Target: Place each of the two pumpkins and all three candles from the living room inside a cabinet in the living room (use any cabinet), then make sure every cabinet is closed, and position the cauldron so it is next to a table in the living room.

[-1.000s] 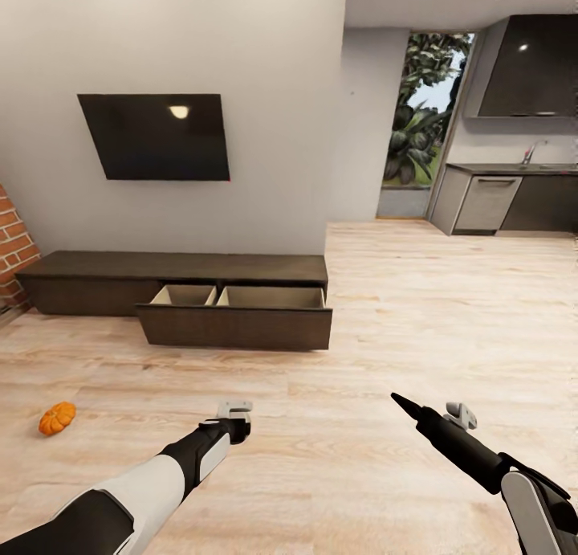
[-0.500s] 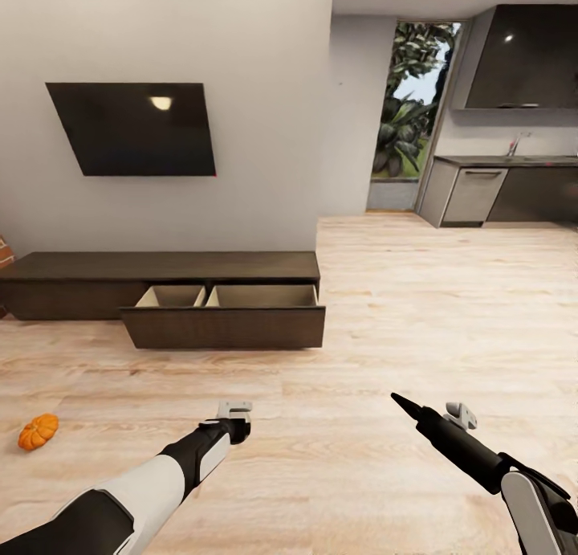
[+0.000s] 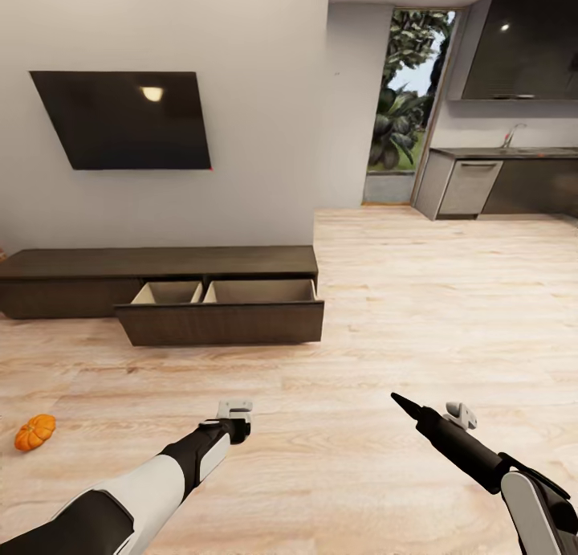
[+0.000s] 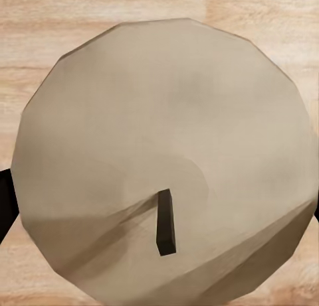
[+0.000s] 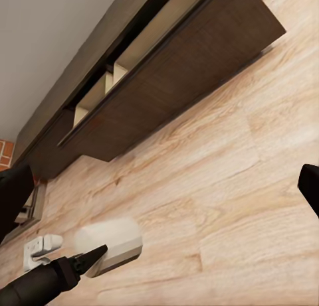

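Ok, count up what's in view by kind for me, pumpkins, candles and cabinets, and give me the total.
pumpkin: 1
candle: 1
cabinet: 3
Total: 5

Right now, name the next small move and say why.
Probably drive forward toward the cabinet. The left gripper seems to hold a candle, and the drawer stands open, pale inside showing, but well ahead of both arms, likely out of reach.
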